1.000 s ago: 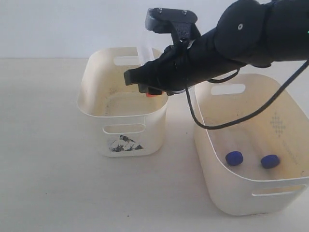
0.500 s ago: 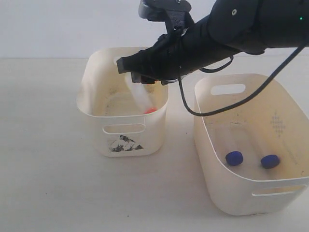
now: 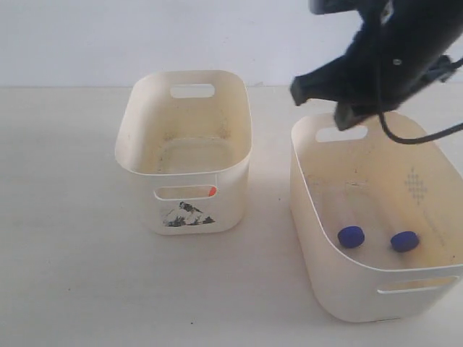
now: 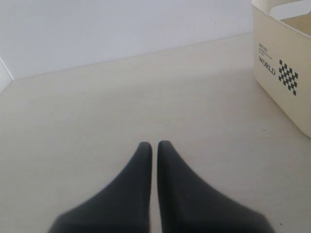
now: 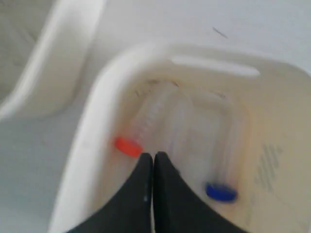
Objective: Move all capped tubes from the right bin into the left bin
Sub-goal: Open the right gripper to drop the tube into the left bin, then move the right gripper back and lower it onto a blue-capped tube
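The left bin point(image 3: 145, 108), the narrower cream tub with a mountain picture, holds one capped tube; only its orange cap point(image 3: 211, 191) shows, through the front handle slot. The right bin point(image 3: 311, 210) holds two blue-capped tubes point(image 3: 351, 236) point(image 3: 404, 241). The right wrist view looks down into this bin point(image 5: 92, 111) and shows an orange-capped tube point(image 5: 129, 145) and a blue-capped one point(image 5: 221, 191). My right gripper point(image 3: 311, 90) point(image 5: 154, 155) hangs shut and empty above the right bin's rear left corner. My left gripper point(image 4: 154, 144) is shut over bare table.
In the left wrist view a cream bin wall point(image 4: 286, 73) printed with "WORLD" and a checker mark stands off to one side. The right arm's black cable point(image 3: 423, 137) loops over the right bin's back rim. Pale tabletop point(image 3: 72, 253) surrounds both bins.
The orange-capped tube dropped from my right gripper into the left bin. The gripper then shut and swung right, from over the left bin to above the right bin.
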`<state>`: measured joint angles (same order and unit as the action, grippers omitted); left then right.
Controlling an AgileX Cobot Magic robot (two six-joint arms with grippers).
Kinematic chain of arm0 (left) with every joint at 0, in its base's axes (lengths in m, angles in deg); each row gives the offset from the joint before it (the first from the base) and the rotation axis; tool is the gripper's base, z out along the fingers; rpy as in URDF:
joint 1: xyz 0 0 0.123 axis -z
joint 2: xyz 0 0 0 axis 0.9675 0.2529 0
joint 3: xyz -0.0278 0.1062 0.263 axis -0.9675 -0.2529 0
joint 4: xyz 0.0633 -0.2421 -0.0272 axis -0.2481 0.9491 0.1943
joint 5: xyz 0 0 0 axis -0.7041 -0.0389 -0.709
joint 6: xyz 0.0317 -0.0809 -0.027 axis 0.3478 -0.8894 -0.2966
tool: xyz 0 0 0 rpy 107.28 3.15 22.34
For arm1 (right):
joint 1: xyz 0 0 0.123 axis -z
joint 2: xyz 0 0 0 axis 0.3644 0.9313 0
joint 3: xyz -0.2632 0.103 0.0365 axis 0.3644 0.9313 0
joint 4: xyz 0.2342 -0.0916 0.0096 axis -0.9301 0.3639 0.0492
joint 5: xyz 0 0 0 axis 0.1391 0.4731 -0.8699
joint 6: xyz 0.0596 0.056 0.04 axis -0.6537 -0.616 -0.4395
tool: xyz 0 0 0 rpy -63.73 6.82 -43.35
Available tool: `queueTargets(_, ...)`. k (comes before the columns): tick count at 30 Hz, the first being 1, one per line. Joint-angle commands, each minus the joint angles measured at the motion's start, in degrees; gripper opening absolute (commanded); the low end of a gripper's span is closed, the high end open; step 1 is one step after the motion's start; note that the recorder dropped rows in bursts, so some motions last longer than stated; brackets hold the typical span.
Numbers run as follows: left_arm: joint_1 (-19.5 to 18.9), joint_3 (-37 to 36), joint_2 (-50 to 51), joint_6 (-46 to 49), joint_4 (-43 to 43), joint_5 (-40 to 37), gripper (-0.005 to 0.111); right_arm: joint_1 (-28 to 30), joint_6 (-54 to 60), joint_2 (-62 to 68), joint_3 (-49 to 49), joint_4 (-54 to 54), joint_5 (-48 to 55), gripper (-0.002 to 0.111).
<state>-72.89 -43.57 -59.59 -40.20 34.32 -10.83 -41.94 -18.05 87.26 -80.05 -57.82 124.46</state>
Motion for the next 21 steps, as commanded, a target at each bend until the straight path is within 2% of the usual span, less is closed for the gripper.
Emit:
queueTargets(1,0.1,0.2,0.0,-0.5,0.2,0.2,0.004,2.3,-1.7,-1.9,-0.2,2.4,14.3,-0.001)
queueTargets(9,0.1,0.2,0.0,-0.5,0.2,0.2,0.004,2.3,-4.9,-1.6,2.3,1.8,14.3,-0.001)
queueTargets(15,0.1,0.2,0.0,-0.5,0.2,0.2,0.004,2.3,-5.2,-1.2,7.9,0.7,6.8,-0.001)
queueTargets(21,0.1,0.2,0.0,-0.5,0.2,0.2,0.004,2.3,-5.4,1.9,8.3,0.3,3.8,-0.001)
